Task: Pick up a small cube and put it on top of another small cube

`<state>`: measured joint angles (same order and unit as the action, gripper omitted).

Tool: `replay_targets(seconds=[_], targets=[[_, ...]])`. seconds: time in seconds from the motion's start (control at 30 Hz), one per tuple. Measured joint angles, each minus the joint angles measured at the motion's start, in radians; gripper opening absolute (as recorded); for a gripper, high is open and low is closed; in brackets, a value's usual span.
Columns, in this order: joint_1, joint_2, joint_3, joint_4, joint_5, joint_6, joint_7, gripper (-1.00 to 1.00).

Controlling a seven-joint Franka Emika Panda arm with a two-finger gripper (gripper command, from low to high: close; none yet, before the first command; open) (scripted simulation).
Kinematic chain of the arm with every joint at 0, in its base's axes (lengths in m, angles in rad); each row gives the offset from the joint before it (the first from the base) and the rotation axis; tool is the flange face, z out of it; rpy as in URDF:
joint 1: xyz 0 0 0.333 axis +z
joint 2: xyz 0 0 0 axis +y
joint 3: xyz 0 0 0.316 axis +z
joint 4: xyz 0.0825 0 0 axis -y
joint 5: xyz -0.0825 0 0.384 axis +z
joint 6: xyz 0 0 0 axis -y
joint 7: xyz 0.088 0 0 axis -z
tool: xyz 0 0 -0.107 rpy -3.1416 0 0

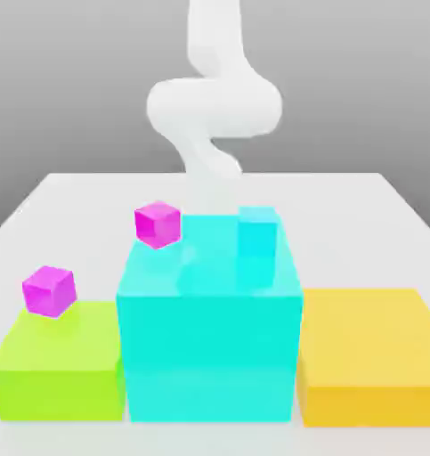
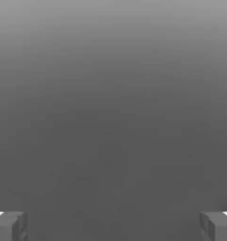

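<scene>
Taken from the exterior view's left: a magenta cube [image 1: 49,290] sits on the green block [image 1: 58,370], near that block's far left corner and close to its edge. Next, a second magenta cube [image 1: 158,223] rests on the tall cyan block [image 1: 209,347], at its far left corner, again near the edge. A small cyan cube [image 1: 257,233] stands on the same block toward its far right, poorly distinguished from the surface beneath by colour. The yellow block [image 1: 371,365] lies furthest right with nothing on it. The white arm [image 1: 214,107] rises behind the cyan block, well apart from either magenta cube. In the hand view the gripper [image 2: 113,226] stands spread wide and empty, its fingertips [image 2: 9,226] at opposite sides of the frame. Risks, as judged: both magenta cubes sit near edges, so an off-centre descent could nudge one off its block. Placement on so small a top face leaves little tolerance. The differing block heights invite a collision during transfer.
</scene>
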<state>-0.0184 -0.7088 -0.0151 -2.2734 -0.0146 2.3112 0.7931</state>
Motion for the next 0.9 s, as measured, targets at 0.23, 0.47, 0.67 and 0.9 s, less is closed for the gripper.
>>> replay_targets(seconds=[0.23, 0.47, 0.67, 0.9], targets=[[-0.045, 0.259, -0.058, 0.076, -0.028, 0.032, -0.03, 0.0], [-0.086, 0.512, -0.13, 0.15, -0.016, 0.064, -0.088, 0.0], [-0.155, 0.732, -0.177, 0.213, 0.035, 0.09, -0.164, 0.0], [-0.242, 0.991, -0.191, 0.288, 0.11, 0.119, -0.262, 0.0]])
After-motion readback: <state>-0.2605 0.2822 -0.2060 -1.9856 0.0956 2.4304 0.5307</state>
